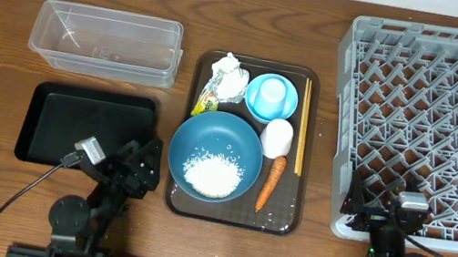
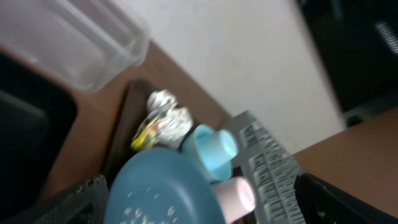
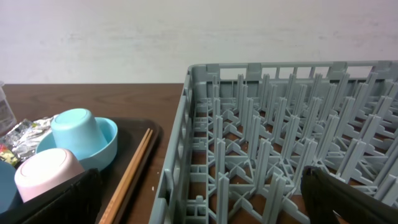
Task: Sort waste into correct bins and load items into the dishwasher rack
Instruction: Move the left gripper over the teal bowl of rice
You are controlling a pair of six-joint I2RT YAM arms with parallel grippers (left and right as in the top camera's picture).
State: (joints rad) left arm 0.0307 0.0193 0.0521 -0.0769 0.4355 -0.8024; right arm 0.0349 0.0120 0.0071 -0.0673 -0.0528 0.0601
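Centrally, the brown tray (image 1: 281, 218) carries dark-blue bowl (image 1: 209, 139) with rice (image 1: 211, 176), light-blue bowl (image 1: 254, 105), white cup (image 1: 276, 138), carrot (image 1: 270, 181), wrapper (image 1: 229, 81), packet (image 1: 205, 103), and chopsticks (image 1: 304, 127) along its right edge. Clear tub (image 1: 105, 40) and black tray (image 1: 73, 122) lie by the desk's left edge, rack (image 1: 342, 119) by its right. Left gripper (image 1: 140, 168) and right gripper (image 1: 397, 220) sit at the near edge, jaws spread, empty.

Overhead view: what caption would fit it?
A dark-blue bowl of rice on brown tray, between clear tub, black tray and grey dishwasher rack.
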